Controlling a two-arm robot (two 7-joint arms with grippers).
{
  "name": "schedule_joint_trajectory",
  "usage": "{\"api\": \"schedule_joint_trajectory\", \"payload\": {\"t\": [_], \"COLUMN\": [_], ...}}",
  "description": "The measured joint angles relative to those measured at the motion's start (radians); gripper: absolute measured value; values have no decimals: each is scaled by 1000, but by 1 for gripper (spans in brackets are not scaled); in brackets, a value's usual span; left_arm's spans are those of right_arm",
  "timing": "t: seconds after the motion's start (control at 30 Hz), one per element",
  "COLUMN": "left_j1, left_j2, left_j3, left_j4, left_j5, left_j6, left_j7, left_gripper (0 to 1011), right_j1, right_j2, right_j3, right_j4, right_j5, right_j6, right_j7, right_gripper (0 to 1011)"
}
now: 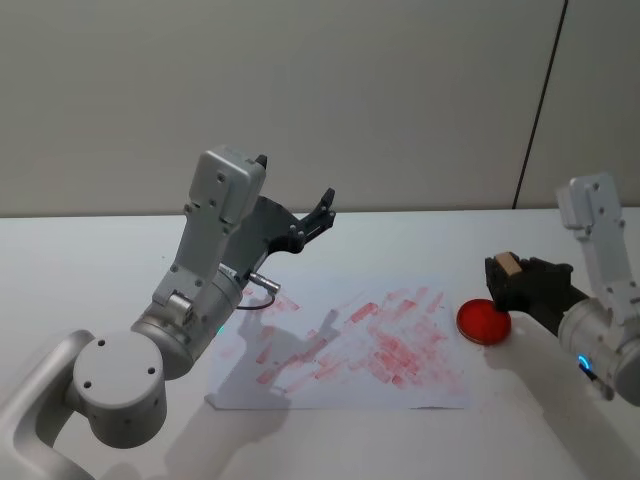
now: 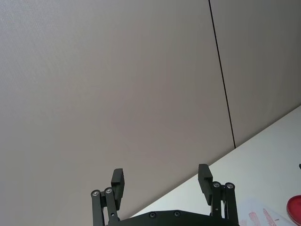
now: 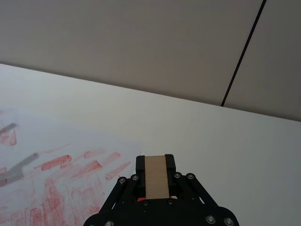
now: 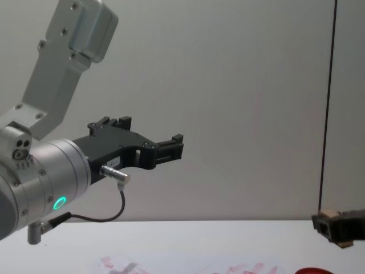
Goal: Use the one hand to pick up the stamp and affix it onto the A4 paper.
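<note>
Taking the A4 paper (image 1: 350, 350) as the landmark: it lies flat on the white table (image 1: 90, 260) in front of the robot, crowded with pinkish-red prints and smears across its middle and right part.

Nearest, at the sheet's left corner, the left arm rises with its green-lit ring. Its left gripper (image 1: 312, 218) is held high above the paper's far-left edge, pointing away toward the wall; in the left wrist view its two fingers (image 2: 117, 182) stand well apart with nothing between them. It looks parked.

Just off the paper's right edge sits the round red ink pad (image 1: 484, 322). Over the pad's far side hangs the right gripper (image 1: 504, 272), clamped on the stamp (image 3: 155, 176), a light tan wooden block pinched between the black pads with its tan face showing at the tips. In the chest view the block (image 4: 327, 218) rides clear above the table, so it is touching neither pad nor paper.

Farthest off is the plain wall (image 1: 400, 100) behind the table's rear edge.

As for progress, the pick-up looks done: the stamp is firmly in the working hand. What remains, by my reckoning, is to set it down near the ink pad and let go.
</note>
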Motion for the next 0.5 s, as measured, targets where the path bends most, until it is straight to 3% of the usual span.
{"api": "schedule_joint_trajectory", "payload": {"t": [0.5], "left_j1": [0], "left_j2": [0], "left_j3": [0], "left_j4": [0], "left_j5": [0], "left_j6": [0], "left_j7": [0], "left_gripper": [1002], "right_j1": [5], "right_j2": [-7], "right_j3": [-16], "right_j4": [68], "right_j5": [-59], "right_j6": [-7], "right_j7": [26], "right_gripper": [221]}}
